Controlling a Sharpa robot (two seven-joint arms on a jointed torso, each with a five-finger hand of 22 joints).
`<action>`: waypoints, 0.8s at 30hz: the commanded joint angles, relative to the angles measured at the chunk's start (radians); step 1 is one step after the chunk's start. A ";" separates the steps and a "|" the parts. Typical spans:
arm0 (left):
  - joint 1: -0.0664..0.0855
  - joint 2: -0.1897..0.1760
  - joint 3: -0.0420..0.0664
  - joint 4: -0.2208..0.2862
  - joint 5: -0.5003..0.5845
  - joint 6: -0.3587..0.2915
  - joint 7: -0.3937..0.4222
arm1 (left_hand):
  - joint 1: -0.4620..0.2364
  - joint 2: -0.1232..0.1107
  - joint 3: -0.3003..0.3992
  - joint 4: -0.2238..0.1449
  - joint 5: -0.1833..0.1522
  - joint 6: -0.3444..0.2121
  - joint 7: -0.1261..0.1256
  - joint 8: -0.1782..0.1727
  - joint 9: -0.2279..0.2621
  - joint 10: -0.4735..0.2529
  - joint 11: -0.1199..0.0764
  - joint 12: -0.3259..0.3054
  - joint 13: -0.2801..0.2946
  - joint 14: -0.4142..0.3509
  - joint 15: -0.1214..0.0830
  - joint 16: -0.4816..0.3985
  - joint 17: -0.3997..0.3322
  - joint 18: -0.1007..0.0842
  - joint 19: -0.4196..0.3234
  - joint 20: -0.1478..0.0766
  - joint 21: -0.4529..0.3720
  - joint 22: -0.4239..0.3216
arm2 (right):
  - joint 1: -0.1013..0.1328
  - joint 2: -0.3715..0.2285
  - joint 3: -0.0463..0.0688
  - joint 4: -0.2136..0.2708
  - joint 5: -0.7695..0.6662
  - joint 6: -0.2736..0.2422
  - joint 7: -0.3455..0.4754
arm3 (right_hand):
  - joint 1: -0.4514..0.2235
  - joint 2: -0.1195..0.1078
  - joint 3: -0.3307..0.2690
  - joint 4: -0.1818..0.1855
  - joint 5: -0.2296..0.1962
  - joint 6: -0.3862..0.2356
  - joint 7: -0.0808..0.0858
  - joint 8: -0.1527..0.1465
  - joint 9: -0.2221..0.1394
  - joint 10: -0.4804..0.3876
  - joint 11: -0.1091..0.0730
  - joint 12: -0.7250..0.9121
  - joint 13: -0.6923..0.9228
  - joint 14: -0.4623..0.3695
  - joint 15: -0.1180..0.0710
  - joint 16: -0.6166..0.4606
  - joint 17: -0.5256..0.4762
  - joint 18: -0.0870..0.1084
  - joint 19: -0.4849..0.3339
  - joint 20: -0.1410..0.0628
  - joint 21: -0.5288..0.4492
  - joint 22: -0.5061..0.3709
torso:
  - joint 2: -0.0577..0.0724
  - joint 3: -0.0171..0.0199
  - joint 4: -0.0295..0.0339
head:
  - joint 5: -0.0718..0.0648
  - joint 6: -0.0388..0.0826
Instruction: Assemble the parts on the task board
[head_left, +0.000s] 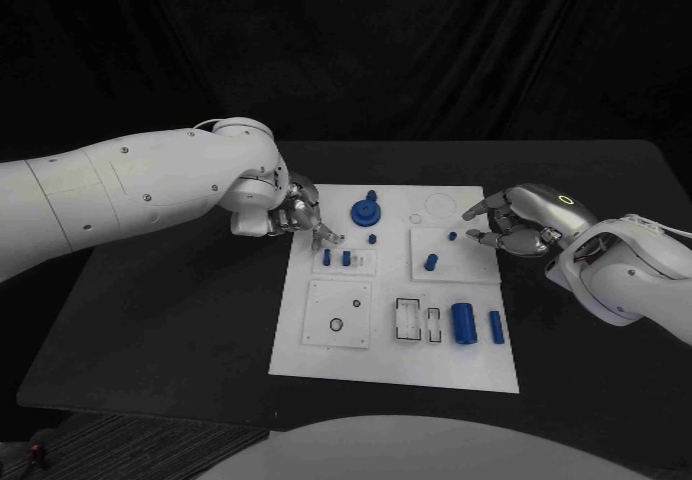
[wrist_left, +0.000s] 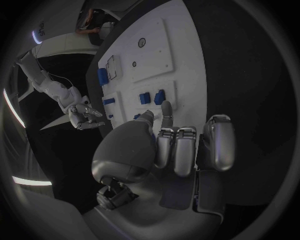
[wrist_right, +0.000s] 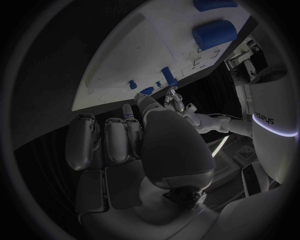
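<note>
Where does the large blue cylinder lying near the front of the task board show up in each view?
Head view: large blue cylinder lies on the task board toward the near right.
Left wrist view: it lies near the board's edge, beyond the left hand.
Right wrist view: it sits beyond the right hand.
Shared landmark: the slimmer blue cylinder beside it.

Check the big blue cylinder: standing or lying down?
Lying down. The big blue cylinder rests lengthwise on the task board.
</note>
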 joint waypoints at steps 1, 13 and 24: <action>-0.005 0.004 0.001 -0.001 0.009 0.015 -0.012 | 0.005 0.002 0.000 -0.003 0.002 0.004 0.000 -0.007 -0.001 0.104 -0.005 0.004 0.263 0.107 -0.005 0.003 0.263 -0.007 -0.001 -0.005 -0.005 0.192 | -0.003 -0.001 0.000 0.002 -0.005 -0.010 -0.011 | 0.008 0.002 0.006 -0.003 0.007 0.007 0.002 -0.005 -0.002 0.011 0.004 -0.001 -0.157 0.046 0.004 0.004 0.000 -0.008 0.020 0.008 0.006 0.191 | 0.000 0.0000 0.0012 | -0.002 0.000; -0.011 0.005 0.001 0.001 0.009 0.015 -0.014 | 0.006 0.006 0.003 -0.003 0.002 0.004 0.000 -0.010 -0.005 0.104 -0.005 0.004 0.263 0.107 -0.005 0.003 0.263 -0.006 -0.002 -0.005 -0.008 0.191 | -0.003 0.000 0.000 0.001 -0.005 -0.009 -0.012 | 0.008 0.002 0.006 -0.003 0.007 0.007 0.002 -0.005 -0.002 0.011 0.004 -0.001 -0.157 0.046 0.004 0.004 0.000 -0.008 0.020 0.008 0.006 0.191 | -0.001 -0.0001 0.0014 | 0.000 0.000; -0.011 0.000 0.001 0.025 0.009 0.017 -0.013 | 0.010 0.008 0.006 -0.006 0.008 0.003 0.000 -0.015 -0.009 0.104 -0.006 0.004 0.263 0.107 -0.005 0.003 0.263 -0.005 -0.004 -0.005 -0.011 0.190 | -0.003 0.001 0.000 0.001 -0.005 -0.006 -0.013 | 0.008 0.000 0.009 -0.004 0.008 0.008 0.002 -0.005 -0.002 0.011 0.004 -0.002 -0.158 0.046 0.004 0.004 -0.001 -0.007 0.020 0.008 0.004 0.191 | 0.000 0.0005 0.0027 | 0.002 0.000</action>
